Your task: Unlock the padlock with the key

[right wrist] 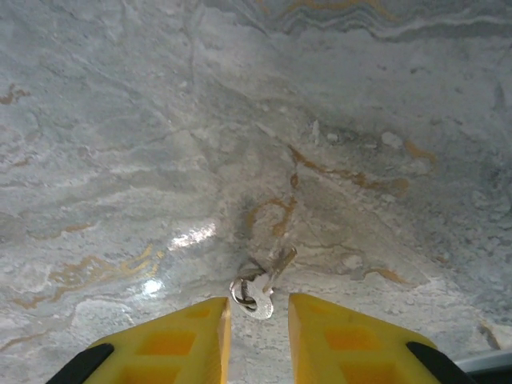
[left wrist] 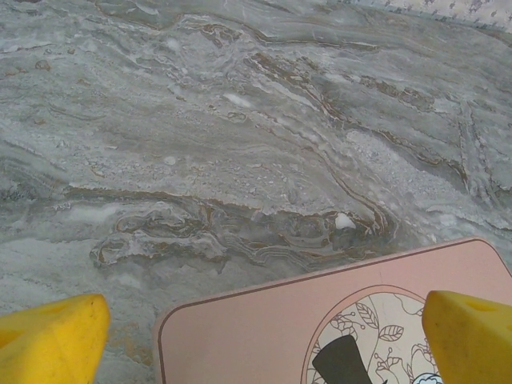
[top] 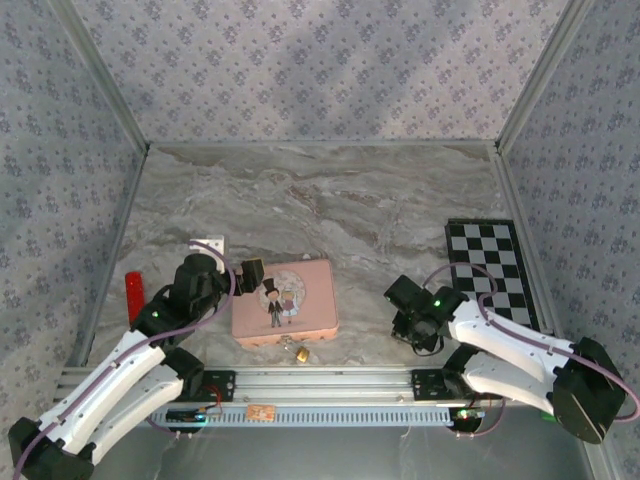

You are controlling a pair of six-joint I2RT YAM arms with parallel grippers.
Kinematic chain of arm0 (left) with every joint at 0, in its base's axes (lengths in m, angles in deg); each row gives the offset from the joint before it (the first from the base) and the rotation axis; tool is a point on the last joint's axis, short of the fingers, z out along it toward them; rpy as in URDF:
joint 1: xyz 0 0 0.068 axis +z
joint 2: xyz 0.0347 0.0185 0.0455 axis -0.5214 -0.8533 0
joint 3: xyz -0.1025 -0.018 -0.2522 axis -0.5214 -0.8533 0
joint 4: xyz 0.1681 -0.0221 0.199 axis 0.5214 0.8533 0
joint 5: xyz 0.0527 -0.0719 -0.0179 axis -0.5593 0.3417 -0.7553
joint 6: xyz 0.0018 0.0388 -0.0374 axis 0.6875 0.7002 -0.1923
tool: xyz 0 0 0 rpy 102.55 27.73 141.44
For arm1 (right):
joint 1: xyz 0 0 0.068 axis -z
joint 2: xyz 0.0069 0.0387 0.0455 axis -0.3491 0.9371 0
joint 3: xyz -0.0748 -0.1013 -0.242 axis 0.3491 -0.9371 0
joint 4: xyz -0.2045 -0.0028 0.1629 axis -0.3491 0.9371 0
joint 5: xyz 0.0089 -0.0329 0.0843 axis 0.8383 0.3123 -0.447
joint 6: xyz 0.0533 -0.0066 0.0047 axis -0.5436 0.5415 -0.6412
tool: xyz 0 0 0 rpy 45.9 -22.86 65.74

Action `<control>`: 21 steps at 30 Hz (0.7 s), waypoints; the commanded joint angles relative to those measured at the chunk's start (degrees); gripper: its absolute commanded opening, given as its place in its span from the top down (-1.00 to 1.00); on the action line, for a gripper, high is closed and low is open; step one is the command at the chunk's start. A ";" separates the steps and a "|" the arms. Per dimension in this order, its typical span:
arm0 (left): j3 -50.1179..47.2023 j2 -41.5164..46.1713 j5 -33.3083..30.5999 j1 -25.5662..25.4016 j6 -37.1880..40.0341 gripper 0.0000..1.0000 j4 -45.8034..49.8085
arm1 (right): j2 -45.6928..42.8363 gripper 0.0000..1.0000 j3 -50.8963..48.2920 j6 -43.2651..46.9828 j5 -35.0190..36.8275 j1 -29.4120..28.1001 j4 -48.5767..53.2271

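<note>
The key (right wrist: 264,280) lies flat on the marble tabletop (right wrist: 160,120). Its ringed head sits just at the tips of the right gripper (right wrist: 258,320), and its blade points away from the fingers, angled slightly right. The yellow jaws stand narrowly parted on either side of the head, with no clear clamp on it. The brass padlock (top: 301,352) rests against the near edge of the pink illustrated tin (top: 285,303); it is too small to tell which way it points. The left gripper (left wrist: 264,336) hangs wide open and empty above the tin's far edge.
</note>
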State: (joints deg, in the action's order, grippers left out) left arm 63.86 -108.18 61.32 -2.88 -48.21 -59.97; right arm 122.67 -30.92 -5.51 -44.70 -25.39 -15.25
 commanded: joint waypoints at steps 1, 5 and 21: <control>0.80 0.79 -0.50 -0.52 -0.61 -1.00 -0.85 | -0.81 0.50 -1.67 -2.30 -0.20 0.23 -1.08; 0.85 0.67 -0.46 -0.57 -0.52 -1.00 -0.94 | -1.00 0.51 -2.60 -3.00 -0.43 0.08 -2.12; 0.85 0.13 -0.40 -0.54 -0.44 -1.00 -1.25 | -0.47 0.50 -4.10 -4.18 -0.12 -0.97 -5.69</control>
State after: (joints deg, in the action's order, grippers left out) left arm 63.86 -108.16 61.32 -2.88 -48.43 -59.99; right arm 122.17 -34.55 -8.37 -45.11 -25.89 -20.64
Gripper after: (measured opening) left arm 0.998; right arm 0.250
